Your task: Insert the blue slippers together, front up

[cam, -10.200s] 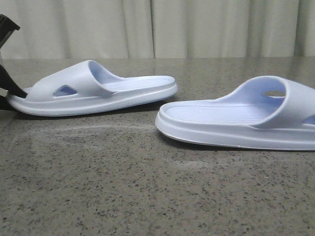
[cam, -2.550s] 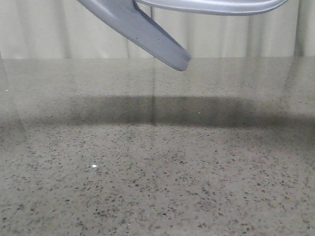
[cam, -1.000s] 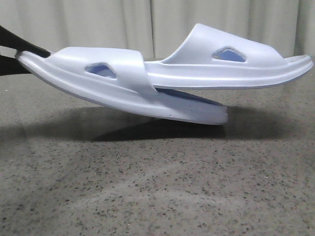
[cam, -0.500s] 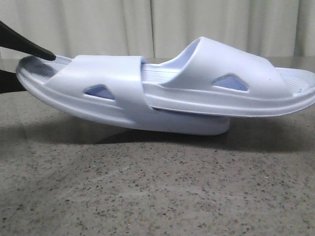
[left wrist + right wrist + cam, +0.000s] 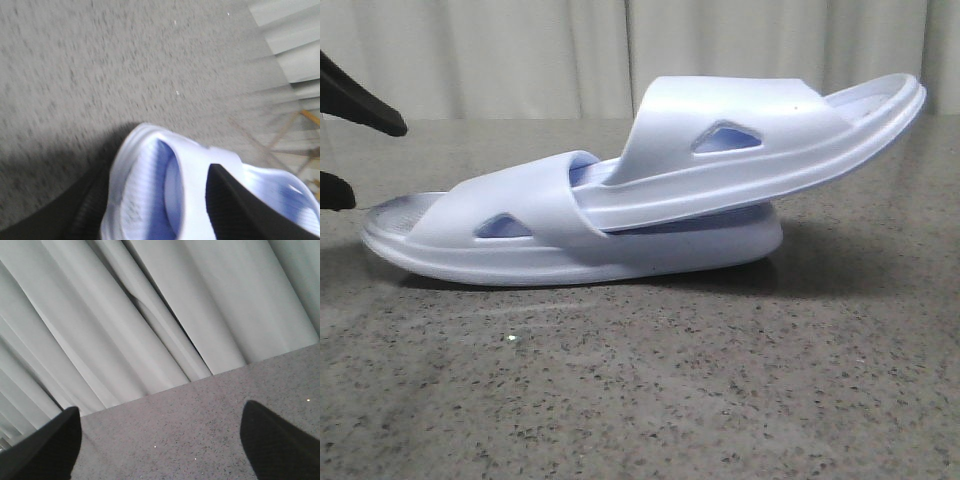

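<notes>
The two blue slippers are nested on the table in the front view. The lower slipper [image 5: 520,250] lies flat, toe to the left. The upper slipper [image 5: 750,160] has its heel pushed under the lower one's strap, and its toe is tilted up to the right. My left gripper [image 5: 378,162] is open at the lower slipper's toe, fingers apart above and beside it. In the left wrist view that toe [image 5: 150,200] lies between the spread fingers [image 5: 240,205] of my left gripper [image 5: 160,167]. My right gripper [image 5: 161,410] is open and empty over bare table.
The speckled grey stone table [image 5: 640,400] runs back to a pale curtain [image 5: 520,50]. The right wrist view shows the table's far edge [image 5: 200,382] against the curtain. A yellowish frame [image 5: 300,120] shows beyond the table in the left wrist view.
The lower slipper came down flat onto the table and my left gripper opened off its toe. The upper slipper's toe tipped up to the right, heel still under the strap.
</notes>
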